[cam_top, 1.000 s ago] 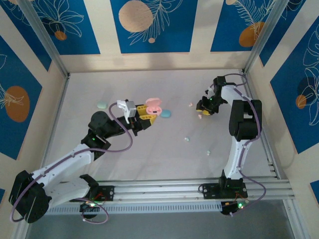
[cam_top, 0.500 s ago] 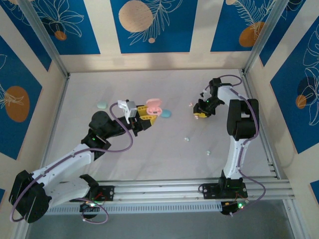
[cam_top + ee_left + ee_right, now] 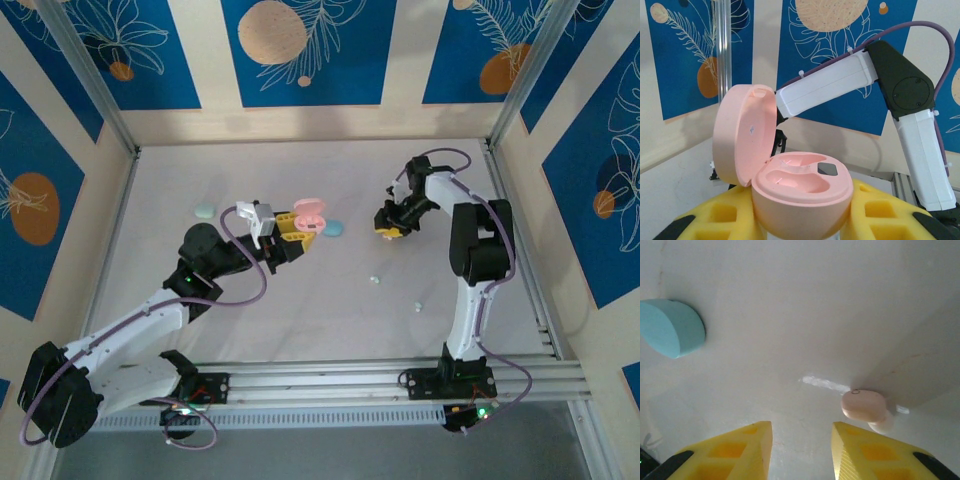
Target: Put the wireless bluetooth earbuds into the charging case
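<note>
My left gripper [image 3: 290, 232] is shut on an open pink charging case [image 3: 308, 213], held above the table left of centre. In the left wrist view the case [image 3: 800, 200] sits between the yellow fingers [image 3: 705, 220] with its lid [image 3: 742, 135] tipped back and both wells bare. My right gripper [image 3: 388, 222] hangs low over the table, open with nothing between its fingers [image 3: 801, 426]. A pinkish-white earbud [image 3: 864, 405] lies on the table just beyond its right fingertip [image 3: 840, 432]. Two mint earbuds [image 3: 374, 280] [image 3: 417, 304] lie nearer the front.
A pale blue closed case [image 3: 332, 228] lies just right of the pink one, also in the right wrist view as the blue case [image 3: 672, 333]. A mint case [image 3: 204, 211] rests at the left. Walls close the table on three sides. The right arm [image 3: 865, 75] crosses behind the pink case.
My right gripper has moved left across the table toward the centre. The left arm and the pink case have stayed still.
</note>
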